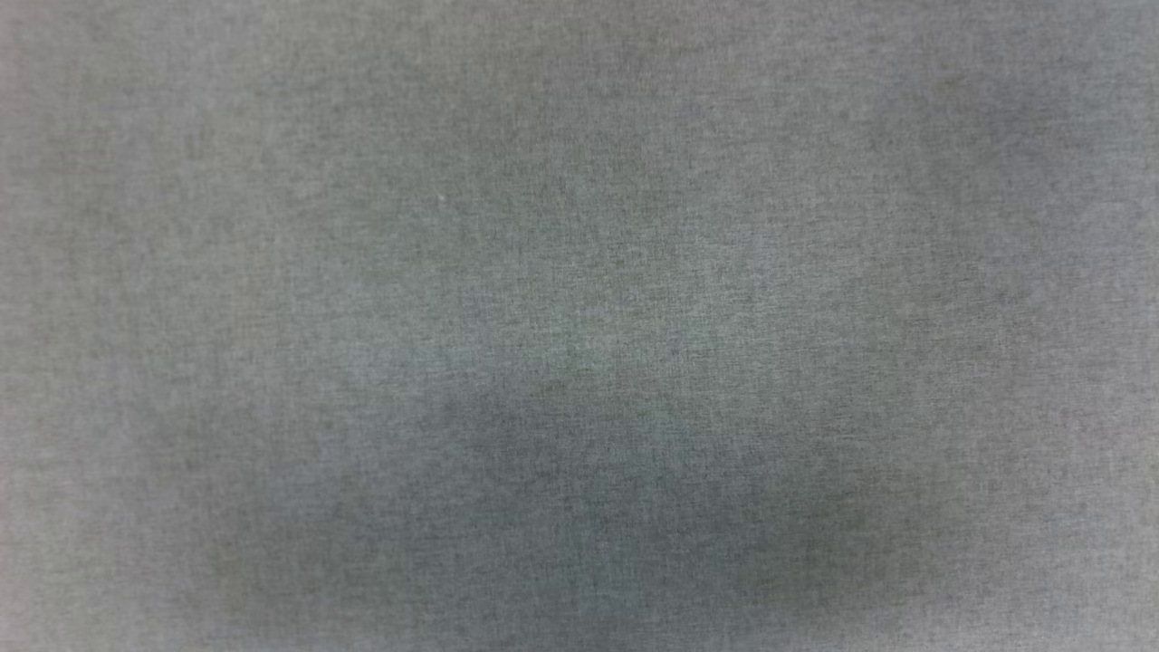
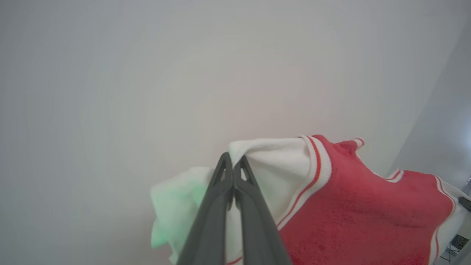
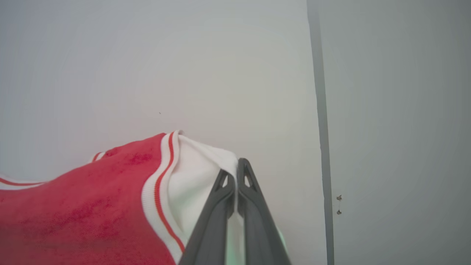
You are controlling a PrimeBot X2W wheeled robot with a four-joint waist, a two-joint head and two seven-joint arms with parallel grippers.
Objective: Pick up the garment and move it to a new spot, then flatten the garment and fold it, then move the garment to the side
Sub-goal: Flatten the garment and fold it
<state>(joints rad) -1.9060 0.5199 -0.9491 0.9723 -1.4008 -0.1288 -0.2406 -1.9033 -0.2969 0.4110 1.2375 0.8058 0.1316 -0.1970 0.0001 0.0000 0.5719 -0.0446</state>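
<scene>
The garment [image 2: 353,206] is a red jersey with white sleeve panels and red-and-white stripe trim. In the left wrist view my left gripper [image 2: 233,162] is shut on the white cloth of one sleeve panel, with the red body stretching off to the right. In the right wrist view my right gripper [image 3: 234,173] is shut on the white cloth of another sleeve panel, and the red body of the garment [image 3: 81,213] runs off to the left. The jersey hangs held up between the two grippers, before a pale wall.
The head view looks down on a plain grey cloth-covered surface [image 1: 579,272] with soft shadows near its lower middle. A pale wall [image 3: 220,73] stands behind the garment, with a vertical corner edge [image 3: 320,110] to the right.
</scene>
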